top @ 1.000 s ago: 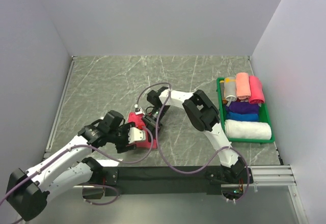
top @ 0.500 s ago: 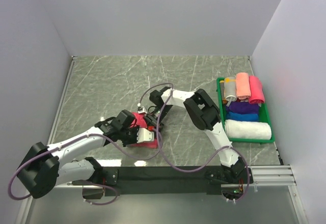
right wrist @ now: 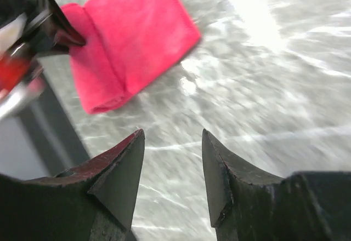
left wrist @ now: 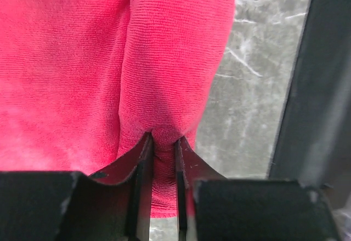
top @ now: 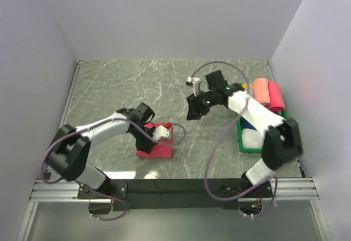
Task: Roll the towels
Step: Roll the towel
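A: Where's the crimson ribbed-weave cloth towel (top: 159, 150)?
B: Near-left of centre on the grey veined tabletop (top: 109, 87); folded flat, one edge rolled; left gripper (left wrist: 163, 139) pinches its soft fold.
A: And the right gripper (right wrist: 173, 137)?
B: Jaws apart, empty; hangs further right.

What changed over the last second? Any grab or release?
Right gripper released the red towel and swung away to the right, jaws open. Left gripper moved in and pinched shut on a fold of it. The towel stayed roughly in place; rolled towels unchanged.

Pale plain walls (top: 170, 16) close the left, far and right of a grey-green, white-veined worktop (top: 120, 85), evenly lit.
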